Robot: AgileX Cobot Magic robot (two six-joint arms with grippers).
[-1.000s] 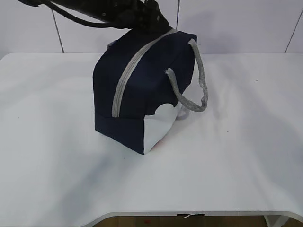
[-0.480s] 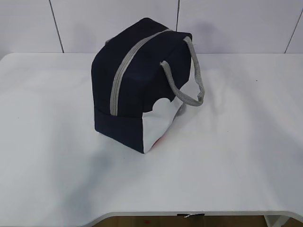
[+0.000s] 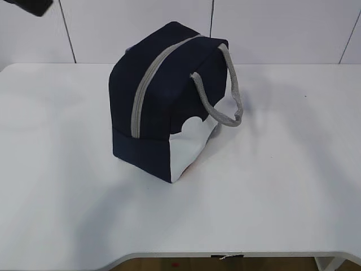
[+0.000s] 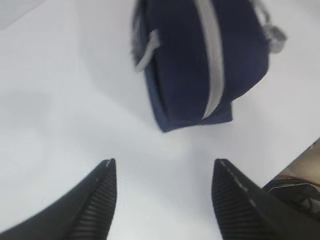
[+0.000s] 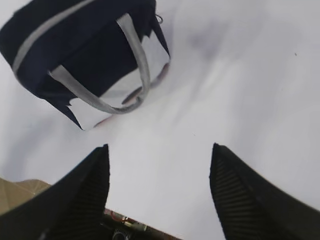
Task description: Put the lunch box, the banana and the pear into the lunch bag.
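Bag (image 3: 163, 101) stood on the table (image 3: 282, 186), roughly centre, slightly toward 11 o'clock in the exterior view. Zipper (image 3: 148, 84) ran over the top and down the near face, and looked closed along all I could see. One grey handle (image 3: 225, 93) hung off the 3 o'clock side over the white panel (image 3: 189, 149); a second loop showed on the far side in the left wrist view.

No box, banana or pear in sight anywhere. My read: they were already inside and the task was about done, but the closed bag hid that.

Left gripper (image 4: 162, 172) was released, fingers spread, nothing between them, well above the table with the bag at its 12 o'clock. Right gripper (image 5: 160, 160) the same: spread wide, empty, bag at its 10 o'clock. Only a dark piece of arm (image 3: 28, 5) showed at the top-left corner of the exterior view, well apart from the bag.

Handling guess: soft fabric shell, walls would dent under a pinch, and it held a boxy shape. Likely light to moderate. Handle loops were floppy. Best hold was the 3 o'clock handle mid-loop; if reopening, the zipper pull, which I couldn't locate.
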